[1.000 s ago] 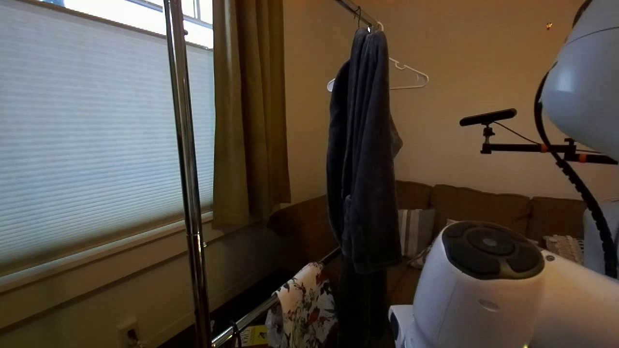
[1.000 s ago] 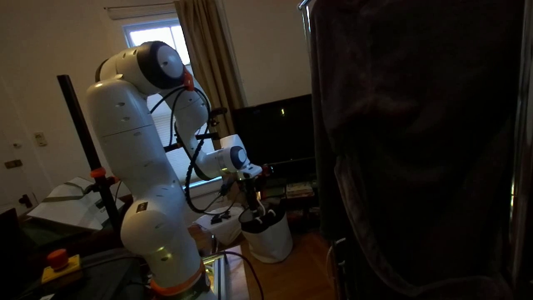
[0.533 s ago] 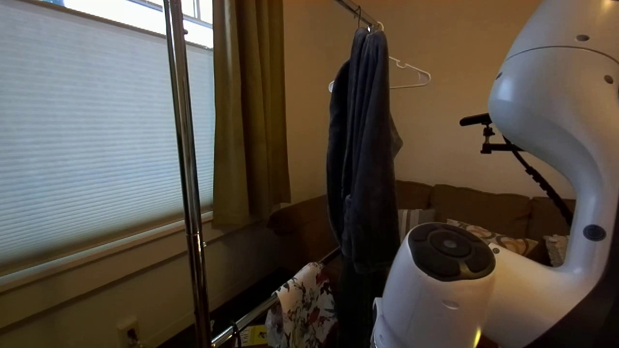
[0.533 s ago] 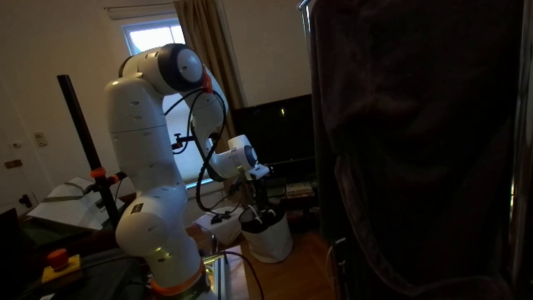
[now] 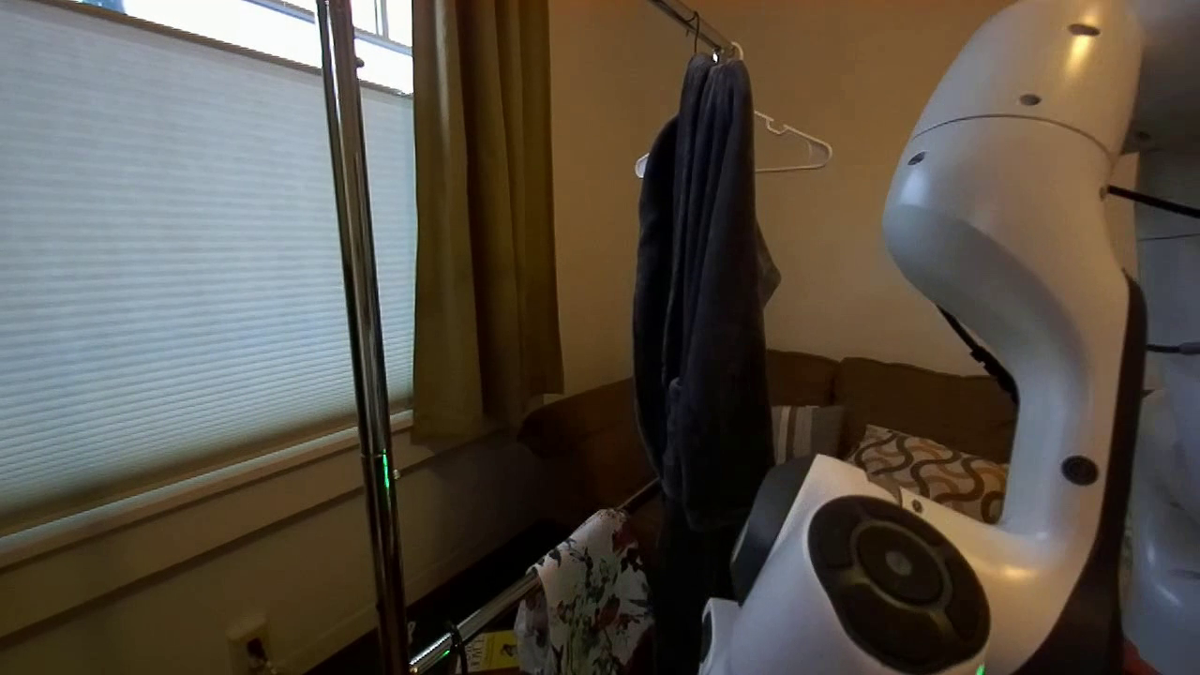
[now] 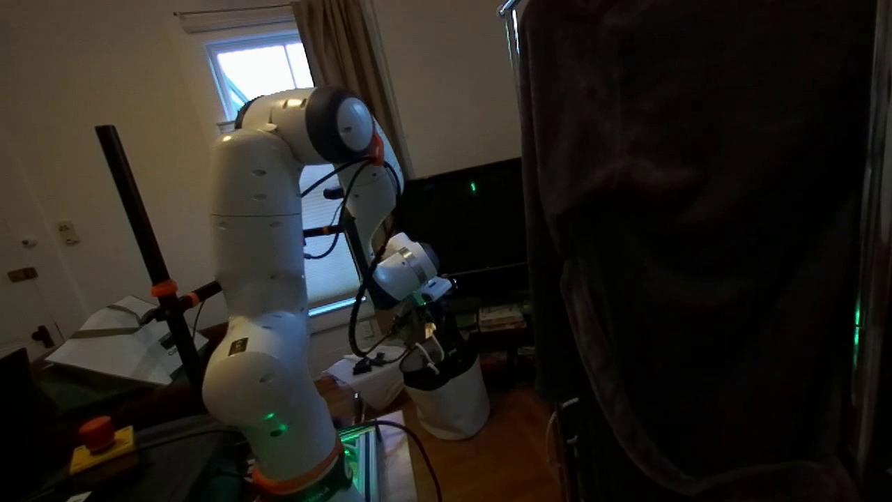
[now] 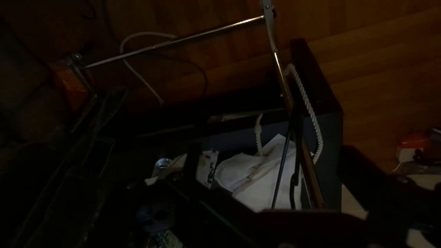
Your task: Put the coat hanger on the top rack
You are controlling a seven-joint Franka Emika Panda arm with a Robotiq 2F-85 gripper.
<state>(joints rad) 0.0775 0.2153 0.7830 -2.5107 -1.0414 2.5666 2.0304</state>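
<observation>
Since a second ago, the robot arm (image 5: 1012,253) has swung toward the fuzzy gray robe (image 5: 712,281). Its gripper (image 7: 270,150) has two dark fingers (image 7: 192,163), spread wide apart. Just behind the robe, a white plastic coat hanger (image 5: 792,170) hangs on the top rack (image 5: 677,13). Low beside the robe, a silver bar (image 5: 497,607) holds a flowered cloth (image 5: 595,591) and a thin black loop (image 5: 457,642); I can't tell if that's a hanger.
</observation>
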